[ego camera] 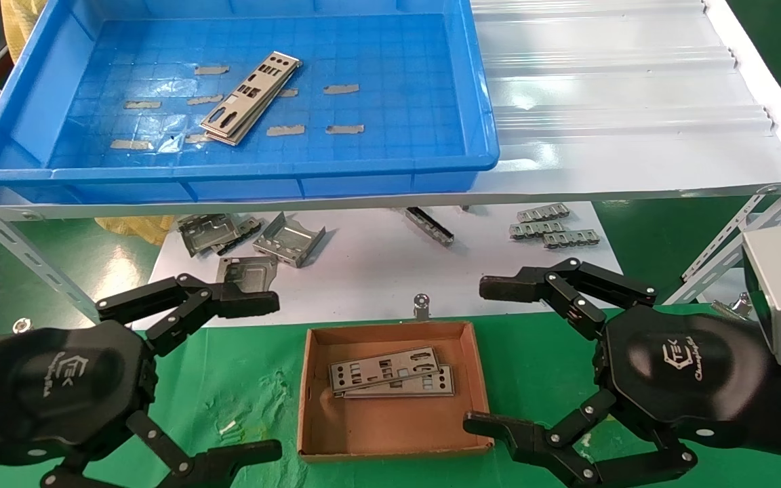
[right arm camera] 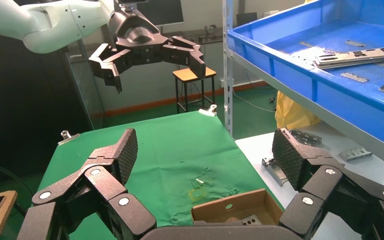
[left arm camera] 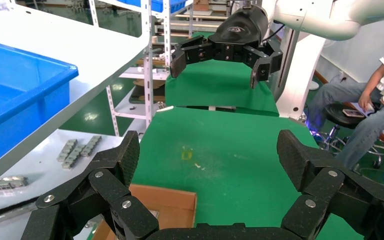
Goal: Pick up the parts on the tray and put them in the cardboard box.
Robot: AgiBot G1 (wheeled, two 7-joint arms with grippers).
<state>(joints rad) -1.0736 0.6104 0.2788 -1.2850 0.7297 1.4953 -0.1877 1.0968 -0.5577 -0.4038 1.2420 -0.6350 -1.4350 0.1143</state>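
1. We hold our left gripper (ego camera: pixel 255 376) low over the green cloth (ego camera: pixel 241 400), just left of the cardboard box (ego camera: pixel 309 393); its jaws stand wide apart and hold nothing.
2. Our right gripper (ego camera: pixel 492 356) hangs just right of the box at about the same height, jaws equally wide and holding nothing.
3. A small stack of punched silver plates (ego camera: pixel 249 99) lies slantwise on the grid floor of the blue tray (ego camera: pixel 241 181), among grey tape strips (ego camera: pixel 341 89), on the upper white shelf (ego camera: pixel 634 102).
4. Two more plates (ego camera: pixel 390 371) lie flat, overlapping, inside the cardboard box.
5. On the lower white board (ego camera: pixel 377 271) behind the box we see folded grey brackets (ego camera: pixel 289 238) to the left and short slotted strips (ego camera: pixel 553 229) to the right.
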